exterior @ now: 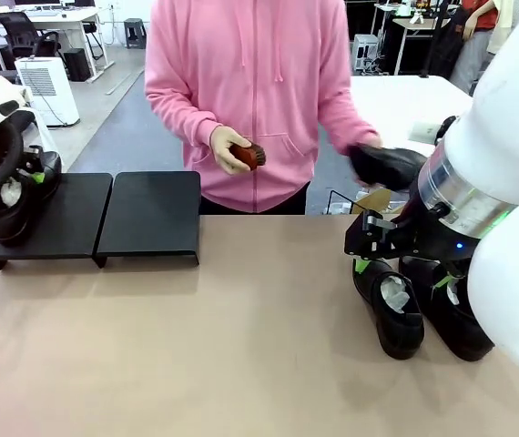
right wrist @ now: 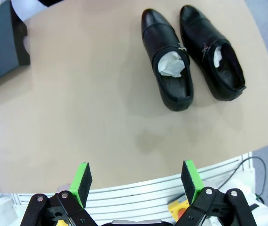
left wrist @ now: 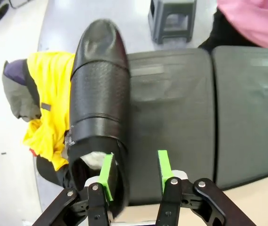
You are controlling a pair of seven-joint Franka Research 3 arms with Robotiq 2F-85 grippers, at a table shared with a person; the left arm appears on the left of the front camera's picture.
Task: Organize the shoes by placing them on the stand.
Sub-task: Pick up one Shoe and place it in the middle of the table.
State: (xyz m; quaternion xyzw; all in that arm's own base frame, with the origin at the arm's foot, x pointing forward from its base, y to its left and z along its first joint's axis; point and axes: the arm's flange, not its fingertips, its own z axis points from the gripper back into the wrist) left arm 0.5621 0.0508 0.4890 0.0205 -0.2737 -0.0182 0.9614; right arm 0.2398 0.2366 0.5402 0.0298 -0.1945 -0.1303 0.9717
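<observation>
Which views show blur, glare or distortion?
Front view: the right arm sits close to the lens, large and soft; the brush in the person's hand is slightly smeared. Left wrist view: soft overall, broad sheen on the toe of the shoe. Right wrist view: sharp, but the wide angle bows the table edge.

Two glossy black shoes [right wrist: 153, 28] have crumpled white paper [right wrist: 172, 63] inside, and the table [right wrist: 77, 103] is plain tan. Another shoe [left wrist: 98, 117] has a smooth, shiny black toe [left wrist: 98, 42] and a finely pebbled black band [left wrist: 98, 89] across its middle. The stand [exterior: 150, 209] is matte black. The hoodie [exterior: 259, 82] is plain pink and the brush [exterior: 249, 156] reddish-brown. The left gripper [left wrist: 134, 165] and right gripper [right wrist: 134, 179] are black with bright green pads [right wrist: 82, 181].
</observation>
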